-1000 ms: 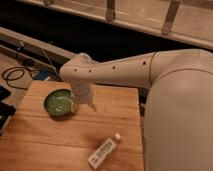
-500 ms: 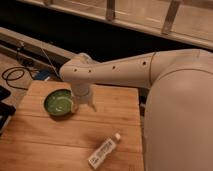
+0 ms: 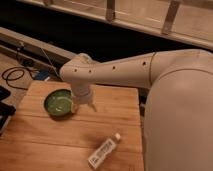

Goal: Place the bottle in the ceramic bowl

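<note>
- Bottle [image 3: 104, 151]: lying flat on the counter [image 3: 45, 137], well apart from the ceramic bowl [image 3: 57, 103].
- End effector [image 3: 84, 107]: high above the table, fingers apart, holding nothing.

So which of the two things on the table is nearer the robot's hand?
The green ceramic bowl: the gripper hangs well above the level of its rim; the bottle lies farther off, on its side.
</note>
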